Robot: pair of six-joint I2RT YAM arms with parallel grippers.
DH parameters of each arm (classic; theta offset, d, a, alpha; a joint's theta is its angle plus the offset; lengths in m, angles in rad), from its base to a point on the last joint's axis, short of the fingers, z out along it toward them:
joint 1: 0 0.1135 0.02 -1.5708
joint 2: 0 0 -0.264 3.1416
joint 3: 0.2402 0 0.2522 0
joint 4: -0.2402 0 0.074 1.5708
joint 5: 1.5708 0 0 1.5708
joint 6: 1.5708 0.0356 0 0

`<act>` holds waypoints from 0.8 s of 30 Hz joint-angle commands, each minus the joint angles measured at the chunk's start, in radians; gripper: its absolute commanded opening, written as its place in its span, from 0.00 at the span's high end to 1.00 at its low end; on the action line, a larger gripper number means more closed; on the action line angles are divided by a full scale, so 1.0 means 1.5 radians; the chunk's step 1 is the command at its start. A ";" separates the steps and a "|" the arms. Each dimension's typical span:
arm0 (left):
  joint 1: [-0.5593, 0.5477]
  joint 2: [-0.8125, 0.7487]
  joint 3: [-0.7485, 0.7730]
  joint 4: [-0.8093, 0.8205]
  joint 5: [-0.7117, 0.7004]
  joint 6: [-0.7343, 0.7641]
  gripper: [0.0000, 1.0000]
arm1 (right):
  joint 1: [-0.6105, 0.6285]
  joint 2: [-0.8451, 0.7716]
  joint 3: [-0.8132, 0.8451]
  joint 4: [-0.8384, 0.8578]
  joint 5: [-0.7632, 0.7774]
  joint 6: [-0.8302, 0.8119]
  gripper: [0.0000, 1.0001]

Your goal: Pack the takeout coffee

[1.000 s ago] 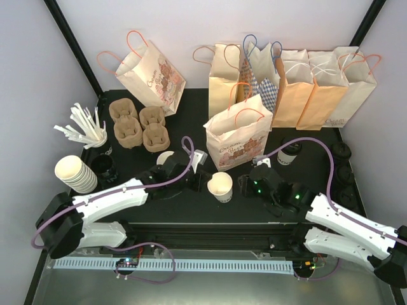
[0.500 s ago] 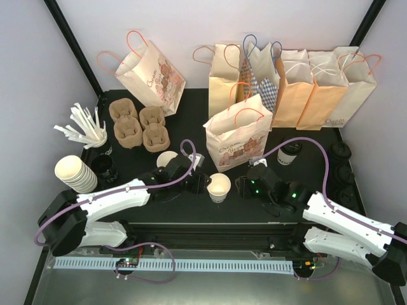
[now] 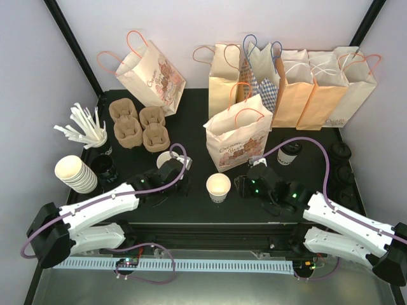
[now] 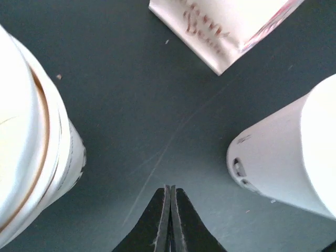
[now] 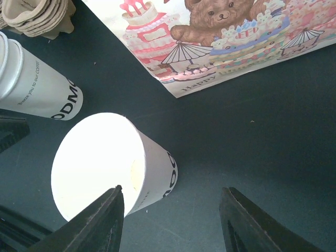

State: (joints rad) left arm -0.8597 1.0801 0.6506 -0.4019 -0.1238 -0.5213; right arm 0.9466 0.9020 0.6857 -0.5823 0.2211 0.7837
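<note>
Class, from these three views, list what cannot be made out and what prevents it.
Top view: lidless white paper cup beside the left arm, partly hidden under its wrist.
Right wrist view: inside of the nearest open white paper cup, washed out by glare.
Top view: contents of the black-lidded white paper cup, covered by its lid.

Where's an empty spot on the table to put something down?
Bare table runs between the cup carriers and the bear bag, back to the leaning bag. It's crowded on the left by the straws and stacked cups.
</note>
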 commanded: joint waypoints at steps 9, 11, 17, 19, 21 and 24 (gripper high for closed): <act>-0.002 0.153 0.067 -0.068 -0.034 0.057 0.98 | -0.003 -0.025 -0.007 0.003 0.003 0.002 0.47; -0.002 0.173 0.073 -0.068 -0.041 0.063 0.98 | -0.002 -0.028 -0.008 0.001 0.005 0.004 0.47; -0.002 0.234 0.100 -0.090 -0.095 0.077 0.98 | -0.003 -0.040 -0.009 -0.007 0.015 0.002 0.47; -0.002 0.254 0.110 -0.102 -0.112 0.080 0.98 | -0.003 -0.040 -0.009 -0.008 0.018 0.001 0.47; -0.002 0.273 0.122 -0.113 -0.129 0.080 0.98 | -0.003 -0.041 -0.008 -0.008 0.019 0.000 0.47; -0.002 0.297 0.136 -0.127 -0.151 0.077 0.98 | -0.003 -0.040 -0.008 -0.008 0.020 -0.001 0.47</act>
State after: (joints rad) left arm -0.8597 1.4864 0.7979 -0.5373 -0.2684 -0.4187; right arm 0.9466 0.8536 0.6796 -0.5850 0.2264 0.7845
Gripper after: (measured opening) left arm 0.019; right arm 0.534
